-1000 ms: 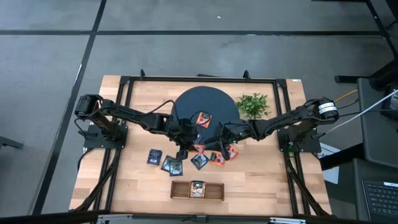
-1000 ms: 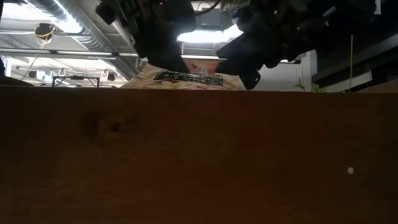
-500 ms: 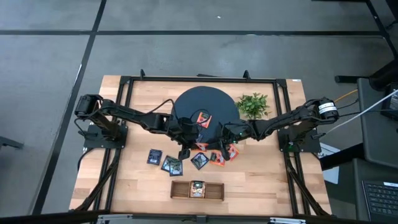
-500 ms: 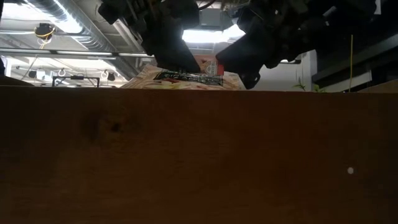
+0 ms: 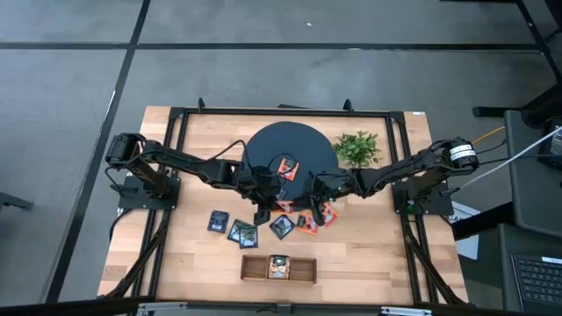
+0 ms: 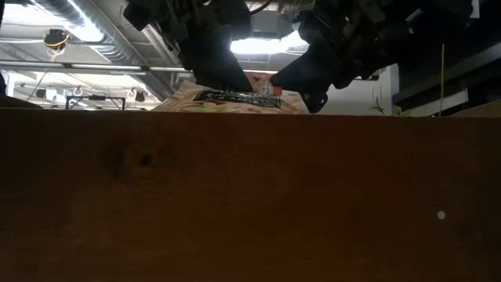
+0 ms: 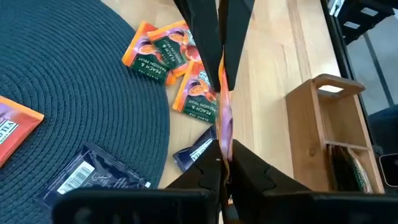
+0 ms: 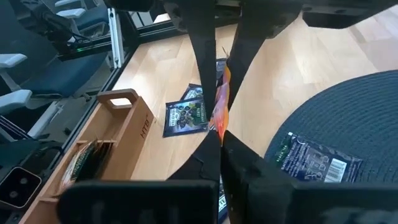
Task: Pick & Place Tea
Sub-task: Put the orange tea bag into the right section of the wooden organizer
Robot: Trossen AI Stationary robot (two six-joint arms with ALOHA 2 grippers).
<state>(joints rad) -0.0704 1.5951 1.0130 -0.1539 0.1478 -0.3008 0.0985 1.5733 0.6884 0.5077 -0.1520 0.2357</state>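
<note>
Sachets [image 5: 283, 226] lying scattered on desk [image 5: 202, 263] beside mat [image 5: 263, 149]. Left gripper [image 7: 222, 109] pinching orange sachet [image 7: 224, 118] edge-on; right gripper [image 8: 219, 121] pinching the same one. Left starting to open; handover to right under way.

This is a lab or office workspace. A wooden table [image 5: 369, 254] in a black frame [image 5: 176, 118] stands alone on grey carpet tiles at the centre of the high view. At the right edge are a desk and keyboard [image 5: 536, 283]. Office chairs [image 8: 37, 34] show upper left; exposed ducts [image 6: 70, 23] run overhead.
</note>
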